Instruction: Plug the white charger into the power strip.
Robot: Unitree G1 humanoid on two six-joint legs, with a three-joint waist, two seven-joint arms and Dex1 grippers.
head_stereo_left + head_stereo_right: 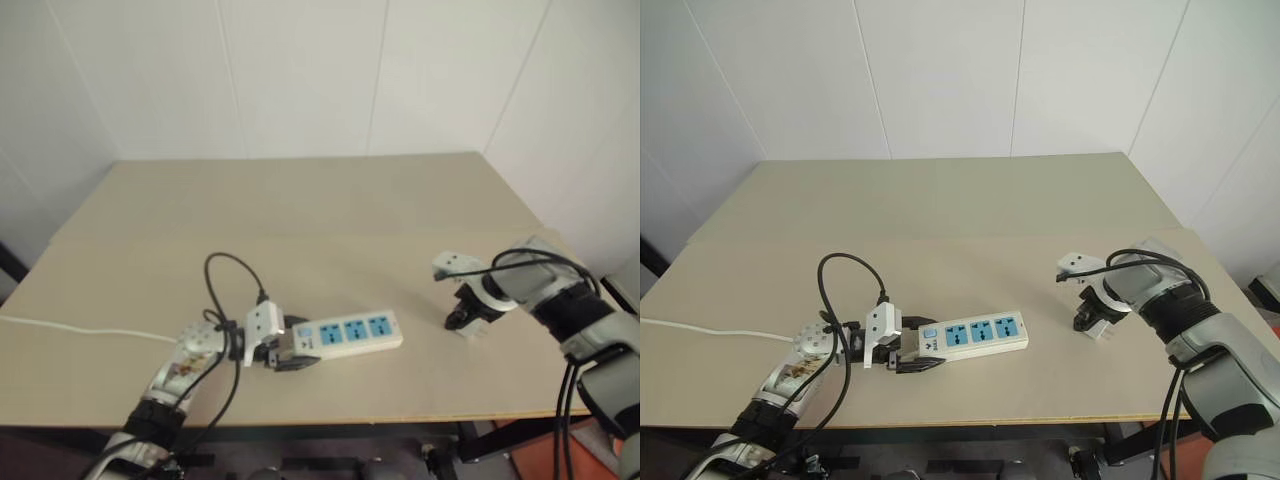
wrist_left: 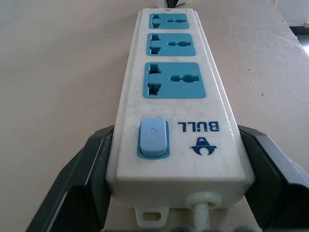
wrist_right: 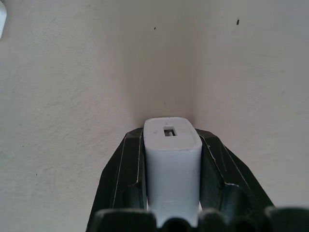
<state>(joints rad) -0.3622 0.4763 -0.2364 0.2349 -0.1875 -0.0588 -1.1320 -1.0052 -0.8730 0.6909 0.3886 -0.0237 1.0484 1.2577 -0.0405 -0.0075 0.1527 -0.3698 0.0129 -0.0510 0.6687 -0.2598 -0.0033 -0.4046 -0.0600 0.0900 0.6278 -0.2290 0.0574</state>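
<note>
Power strip: one power strip [image 1: 350,333], a long flat white bar lying on the table's near half, at about the centre, running left to right.
Socket faces: three blue ones in a row along its top, all with nothing plugged in; beside them, at the left end, one pale blue switch [image 2: 153,138] and a printed logo.
Strip cord: one thin white cord [image 1: 70,327] trails off over the table to the left edge.
White charger: one white charger [image 3: 172,164], a small cube, well to the right of the strip, down at the tabletop near the right edge; its top face shows a small rectangular slot.
Left gripper: the left gripper [image 1: 290,352] has its two black fingers [image 2: 77,188] pressed one against each long side of the strip's switch end, clamped on it.
Right gripper: the right gripper [image 3: 172,159] points steeply down, its black fingers closed tight on the charger's two sides.
Table: one beige table [image 1: 300,210]; its far half is bare.
Black cable: one black cable [image 1: 225,285] loops up over the left wrist, arching above the table just left of the strip.
In the way: open tabletop lies between the charger and the strip's right end; nothing covers the sockets.
Walls: white panelled walls stand behind and to the right.
</note>
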